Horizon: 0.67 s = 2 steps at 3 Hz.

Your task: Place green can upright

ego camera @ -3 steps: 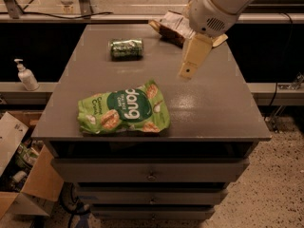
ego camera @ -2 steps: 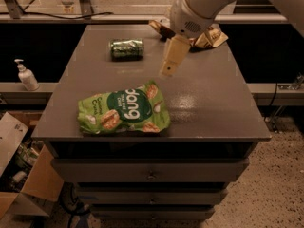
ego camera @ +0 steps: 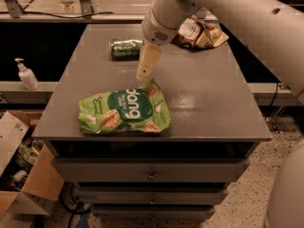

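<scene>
Bright-green snack bag [ego camera: 124, 112] lies flat near the front edge of the grey table [ego camera: 209, 99]. Just beyond the bag, the gripper [ego camera: 141, 76] hangs above the tabletop, its pale fingers [ego camera: 148, 61] spread wide apart, holding nothing. Farther behind the bag the green can [ego camera: 126, 48] lies on its side: dark green, silver-rimmed, pale markings along its wall. Farthest from the bag, to the right, sit crumpled brown packets [ego camera: 199, 33].

Shiny metal can [ego camera: 126, 48]; glossy plastic bag [ego camera: 124, 111]; matt grey table [ego camera: 204, 94]; smooth cream gripper [ego camera: 142, 75] hangs above it, near the can.
</scene>
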Available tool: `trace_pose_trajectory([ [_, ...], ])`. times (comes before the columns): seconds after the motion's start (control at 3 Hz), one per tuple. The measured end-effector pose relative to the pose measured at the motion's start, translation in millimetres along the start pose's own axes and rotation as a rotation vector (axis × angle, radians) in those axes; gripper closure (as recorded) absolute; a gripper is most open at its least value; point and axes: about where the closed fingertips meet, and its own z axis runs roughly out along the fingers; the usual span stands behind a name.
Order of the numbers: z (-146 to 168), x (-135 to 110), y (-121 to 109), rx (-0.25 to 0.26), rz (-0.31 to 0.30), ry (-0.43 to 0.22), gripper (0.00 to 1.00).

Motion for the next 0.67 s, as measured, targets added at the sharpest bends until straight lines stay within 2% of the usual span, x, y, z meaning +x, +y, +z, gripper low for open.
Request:
trace_pose_trajectory([
  [0.67, 70, -12, -58, 0.024, -0.023, 0.015, 0.00],
])
